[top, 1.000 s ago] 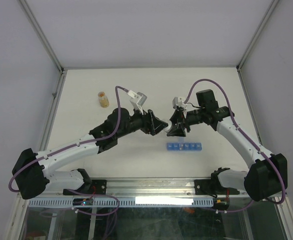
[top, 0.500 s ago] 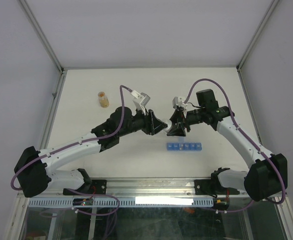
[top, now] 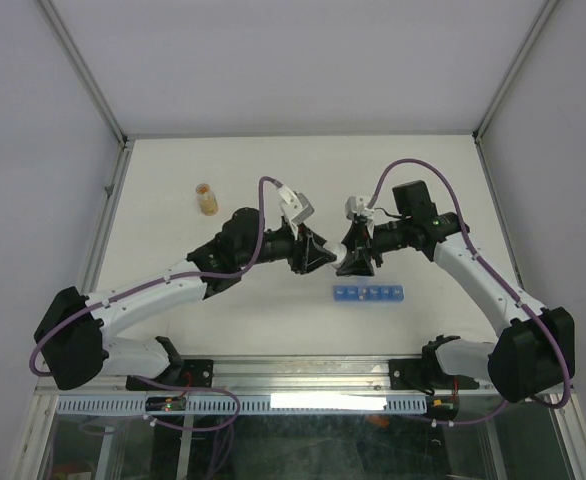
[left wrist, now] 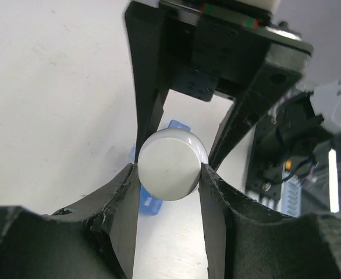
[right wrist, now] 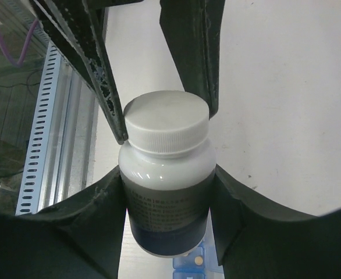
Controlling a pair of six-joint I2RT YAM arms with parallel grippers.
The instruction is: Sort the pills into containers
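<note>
A white pill bottle (right wrist: 167, 192) with a dark label hangs above the table, and my right gripper (right wrist: 167, 200) is shut on its body. Its white cap (left wrist: 171, 164) sits between the pads of my left gripper (left wrist: 170, 170), which touch it on both sides. In the top view the left gripper (top: 325, 255) and right gripper (top: 359, 258) meet nose to nose at the bottle (top: 342, 259). The containers, a blue compartment strip (top: 370, 294), lie on the table just below and in front. A small tan pill (right wrist: 198, 261) shows in one compartment under the bottle.
A small clear bottle with orange-tan contents (top: 206, 199) stands at the back left of the white table (top: 423, 180). Metal frame rails (top: 103, 230) run along the table's sides, and a slotted rail (right wrist: 39, 145) lies at the near edge.
My left gripper has moved right to the bottle, turned at the wrist, and narrowed its jaws onto the cap. The right gripper and bottle have stayed in place.
</note>
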